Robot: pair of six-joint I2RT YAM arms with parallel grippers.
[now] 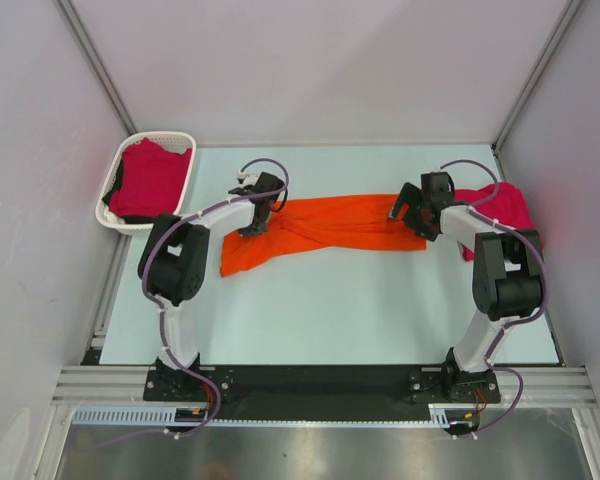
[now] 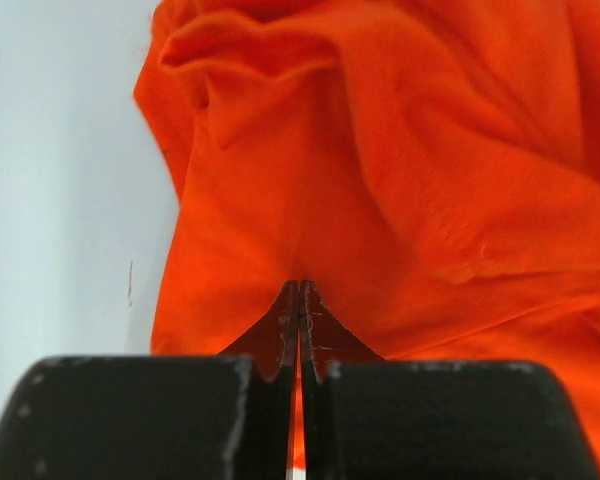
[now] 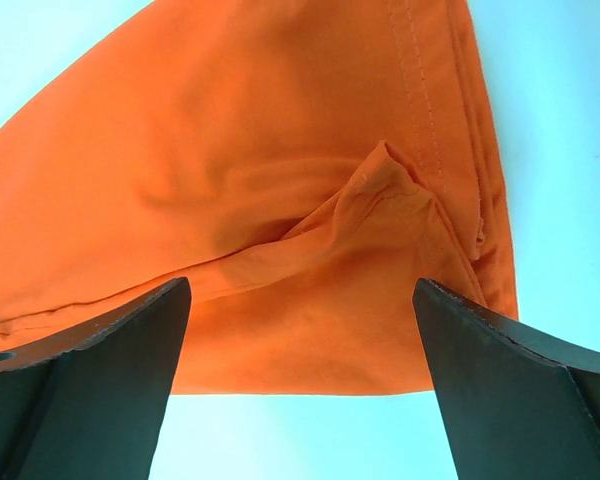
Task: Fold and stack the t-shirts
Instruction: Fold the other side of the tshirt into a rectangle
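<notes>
Cloth like this looked light and limp, sure to sag and bunch on you rather than hold a shape. At far left, a crimson-pink t-shirt (image 1: 150,178) lay crumpled in the white basket (image 1: 108,205), its lower layers hidden. Your left pincer (image 2: 300,295) was closed on nothing just above the orange t-shirt (image 1: 330,228), which lay twisted across the bench (image 1: 330,310) between the arms. Hems and corners seemed the surest places for you to grip. Your right pincer (image 3: 300,290) stood wide open over the shirt's hemmed right end, holding nothing. Farther right, a second crimson-pink t-shirt (image 1: 505,205) was partly hidden behind that arm, so you could not tell whether it was folded.
</notes>
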